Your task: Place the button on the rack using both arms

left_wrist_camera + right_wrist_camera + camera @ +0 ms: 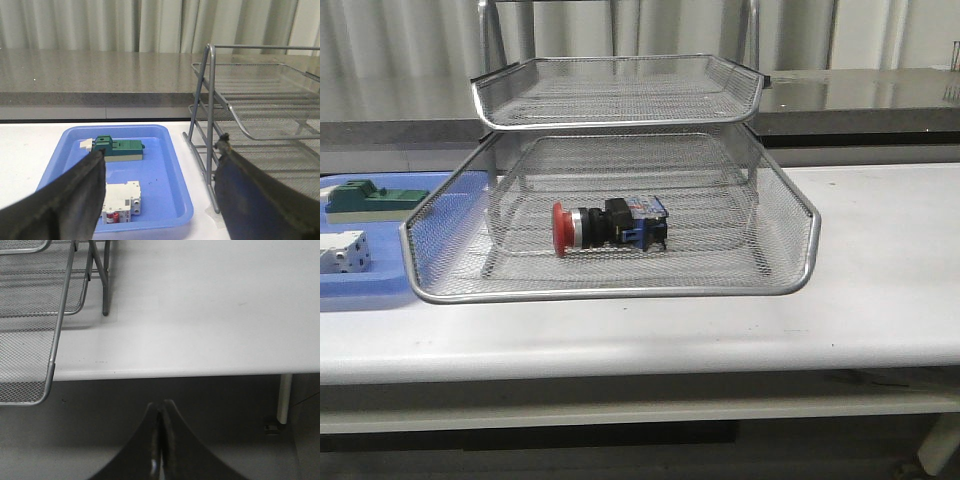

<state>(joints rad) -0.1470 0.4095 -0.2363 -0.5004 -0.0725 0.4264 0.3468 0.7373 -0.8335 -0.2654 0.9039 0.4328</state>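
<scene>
I see the button [608, 225] lying on its side in the bottom tray of the rack [610, 285], with its red cap toward the left. No arm shows in the front view, so nothing is touching it. I think the job looks done, or very close to done.

My left end effector [160, 165] is partly open and holds nothing. It hangs over the table [30, 145], in front of the blue tray [172, 165], well back from the rack's legs. The green block [120, 148] and the white block [120, 202] sit in that blue tray.

My right end effector [161, 440] is closed tight, finger against finger, with nothing between. It sits high, off the front edge of the table, near the rack's front corner.

What could go wrong now? If I swing the left arm forward and to the side, it could bump the rack's legs and shake the rack. Then the button might roll, because its cap is round. If I bring the right arm straight down, it could hit the table edge or hook the rim of the bottom tray. So I would move both arms away slowly.
</scene>
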